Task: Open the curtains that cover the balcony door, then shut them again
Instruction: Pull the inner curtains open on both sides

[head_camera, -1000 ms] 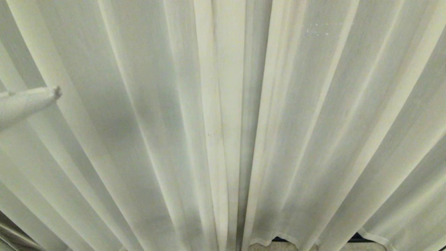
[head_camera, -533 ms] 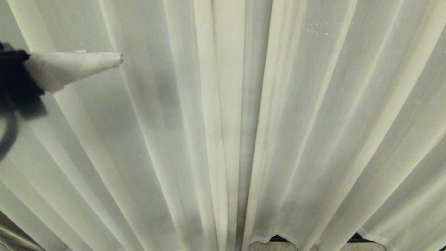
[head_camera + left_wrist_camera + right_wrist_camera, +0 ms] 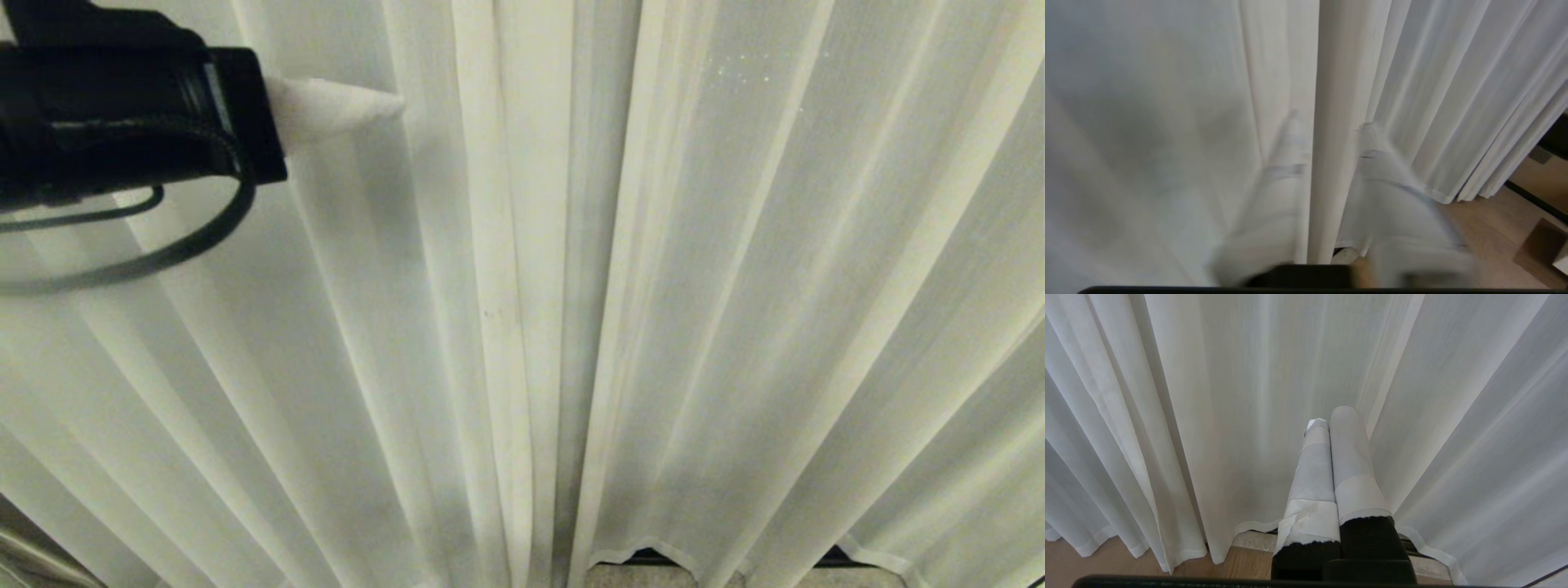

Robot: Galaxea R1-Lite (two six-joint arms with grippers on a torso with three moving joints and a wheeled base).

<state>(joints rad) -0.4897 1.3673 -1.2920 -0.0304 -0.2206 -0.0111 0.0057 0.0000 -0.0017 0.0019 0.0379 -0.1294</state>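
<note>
Left gripper (image 3: 392,104) comes in from about ten o'clock in the head view, its black body and looping cable filling the upper left corner while a single white-wrapped fingertip pokes out toward the middle of the fabric. From the left wrist camera the two wrapped fingers (image 3: 1286,163) stand apart with a gap between them — partly open — and one vertical pleat of the curtains (image 3: 522,327) runs straight up through that gap. The picture is smeared, so it is not clear whether either finger presses the pleat; the fold stands between them and nothing more can be said.

The curtains hang closed across the whole head view, cream-white folds fanning out from twelve o'clock down to the hem at six o'clock. The two panels meet near the centre, where an overlapped edge runs from top to bottom. Under the scalloped hem at about five o'clock a thin dark strip and a pale sill show; the balcony door itself is hidden behind the cloth.

Right gripper (image 3: 1329,416) appears only in its own wrist camera — both taped fingers pressed together side by side, closed and holding nothing. Its tips point at a broad flat stretch of curtain (image 3: 1249,375), near it, though contact cannot be judged. Below the hem there, wood floor (image 3: 1086,559) shows at seven o'clock, and the same floor (image 3: 1486,228) appears at four o'clock in the left wrist picture beside a dark brown block (image 3: 1539,245).
</note>
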